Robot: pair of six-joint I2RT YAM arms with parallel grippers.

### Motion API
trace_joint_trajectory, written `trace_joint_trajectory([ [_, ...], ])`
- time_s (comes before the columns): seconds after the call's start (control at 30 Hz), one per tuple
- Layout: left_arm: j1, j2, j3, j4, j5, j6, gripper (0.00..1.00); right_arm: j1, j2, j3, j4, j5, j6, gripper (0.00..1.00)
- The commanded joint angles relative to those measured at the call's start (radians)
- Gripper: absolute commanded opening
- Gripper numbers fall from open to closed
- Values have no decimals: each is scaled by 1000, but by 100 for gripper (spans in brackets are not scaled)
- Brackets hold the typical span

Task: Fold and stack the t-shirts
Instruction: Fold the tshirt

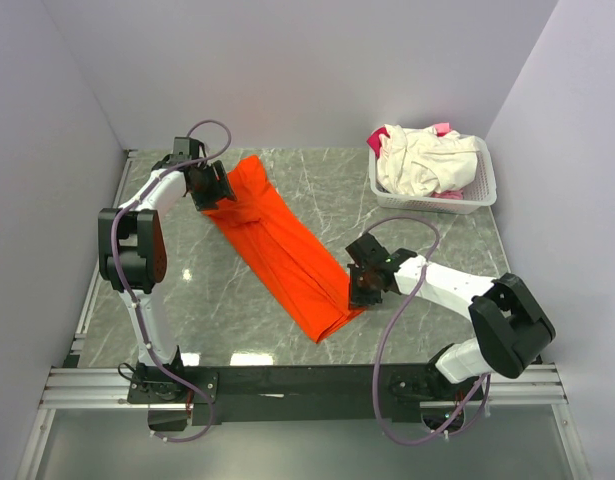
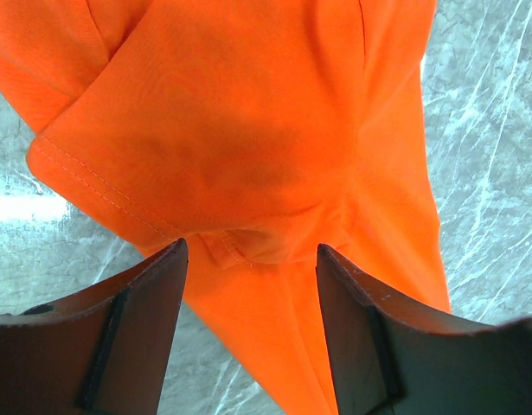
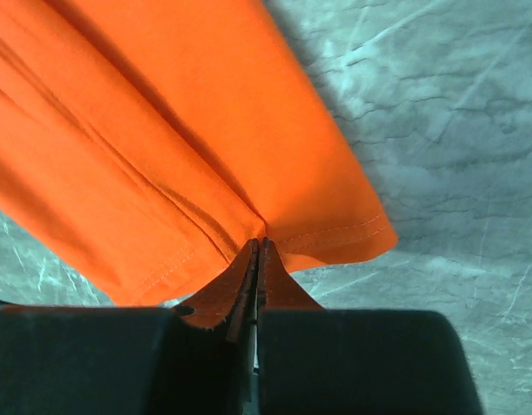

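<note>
The orange t-shirt (image 1: 282, 250) lies folded into a long strip, running diagonally from far left to near right on the marble table. My left gripper (image 1: 215, 192) hovers over its far end, open. In the left wrist view the sleeve hem and bunched cloth of the orange t-shirt (image 2: 248, 112) sit just beyond the left gripper (image 2: 251, 247), whose fingers stand wide apart. My right gripper (image 1: 359, 285) is at the near end, shut on the hem. In the right wrist view the orange t-shirt (image 3: 162, 112) puckers where the right gripper (image 3: 259, 242) pinches it.
A white slatted basket (image 1: 427, 207) stands at the far right, holding a crumpled cream-white t-shirt (image 1: 417, 160) and a pink one (image 1: 375, 140). Grey walls close in on three sides. Bare marble (image 1: 227, 310) shows on both sides of the orange strip.
</note>
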Motion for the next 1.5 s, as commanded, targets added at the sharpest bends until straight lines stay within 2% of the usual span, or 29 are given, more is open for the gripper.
trace_joint_trajectory([
  [0.0, 2, -55, -3, 7, 3, 15, 67, 19, -28, 25, 1, 4, -38, 0],
  [0.33, 2, -63, -28, 14, 3, 6, 67, 111, -71, 36, 13, -15, -83, 0],
  [0.83, 2, -66, -42, 10, 3, 4, 67, 237, 15, 99, -36, 45, -94, 2],
  [0.97, 2, -61, -40, 10, 0, -3, 67, 259, 17, 100, -47, 57, -98, 7],
  [1.27, 2, -14, 32, -26, -10, -34, 67, 292, -35, 131, -129, 102, -121, 32],
  [1.47, 2, -8, 78, -35, -7, -49, 67, 282, -121, 159, -145, 172, -130, 39],
])
